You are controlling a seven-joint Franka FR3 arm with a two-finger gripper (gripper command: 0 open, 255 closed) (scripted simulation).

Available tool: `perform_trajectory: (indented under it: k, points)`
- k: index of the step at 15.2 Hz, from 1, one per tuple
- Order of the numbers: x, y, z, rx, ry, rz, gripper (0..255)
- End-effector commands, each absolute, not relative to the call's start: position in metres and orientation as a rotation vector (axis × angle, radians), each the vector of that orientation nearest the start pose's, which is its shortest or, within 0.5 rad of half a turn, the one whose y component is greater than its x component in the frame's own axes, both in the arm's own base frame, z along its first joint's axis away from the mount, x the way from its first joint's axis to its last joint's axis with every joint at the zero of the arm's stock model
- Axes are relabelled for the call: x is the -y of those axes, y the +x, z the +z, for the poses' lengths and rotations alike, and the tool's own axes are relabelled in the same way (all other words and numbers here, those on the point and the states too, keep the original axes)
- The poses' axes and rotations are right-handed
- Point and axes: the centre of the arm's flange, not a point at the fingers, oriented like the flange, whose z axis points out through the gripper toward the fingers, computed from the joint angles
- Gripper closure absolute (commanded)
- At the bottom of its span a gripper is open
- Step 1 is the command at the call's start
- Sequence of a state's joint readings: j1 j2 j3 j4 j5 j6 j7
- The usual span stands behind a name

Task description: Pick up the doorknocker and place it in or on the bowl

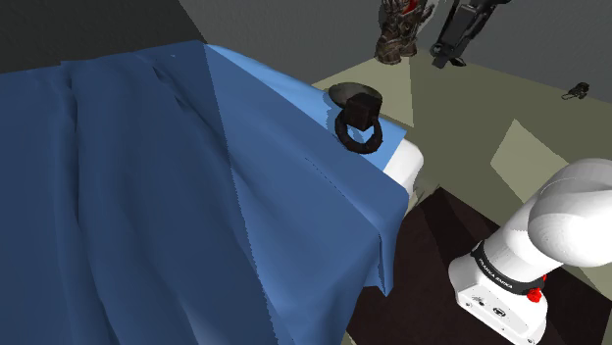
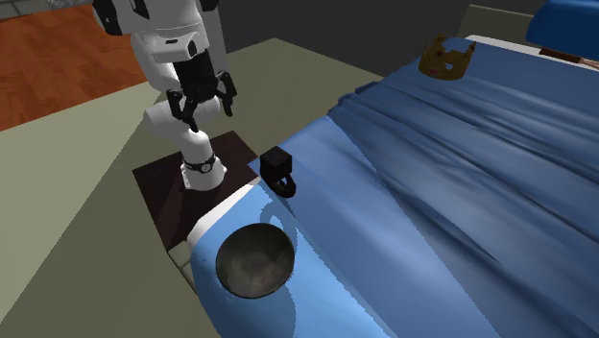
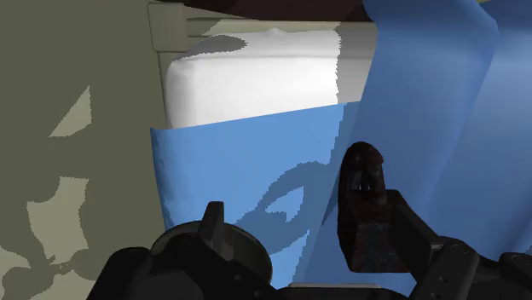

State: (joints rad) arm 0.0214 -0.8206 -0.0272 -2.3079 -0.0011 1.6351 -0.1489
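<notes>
1 doorknocker, well apart from gripper

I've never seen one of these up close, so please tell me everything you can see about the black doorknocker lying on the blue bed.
The doorknocker is all black, and its material is unclear. It is a boxy block joined to a thick ring. It rests on the blue bedcover, close to the bed's edge. I cannot tell whether it lies flat or is propped up. Only the cover touches it. The dark round bowl sits apart from it on the same cover.
</notes>
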Motion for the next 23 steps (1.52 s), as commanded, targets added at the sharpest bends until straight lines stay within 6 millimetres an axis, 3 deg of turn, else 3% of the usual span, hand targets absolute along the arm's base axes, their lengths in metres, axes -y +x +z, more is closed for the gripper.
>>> perform_trajectory:
  k: [1,12,19,23]
  points:
    - [0.005,0.304,0.63,0.235,-3.116,-0.233,0]
    - [-0.092,0.366,0.547,0.262,-3.086,-0.087,0]
    - [-0.094,0.368,0.51,0.262,-3.086,-0.087,0]
    - [-0.094,0.368,0.507,0.262,-3.086,-0.087,0]
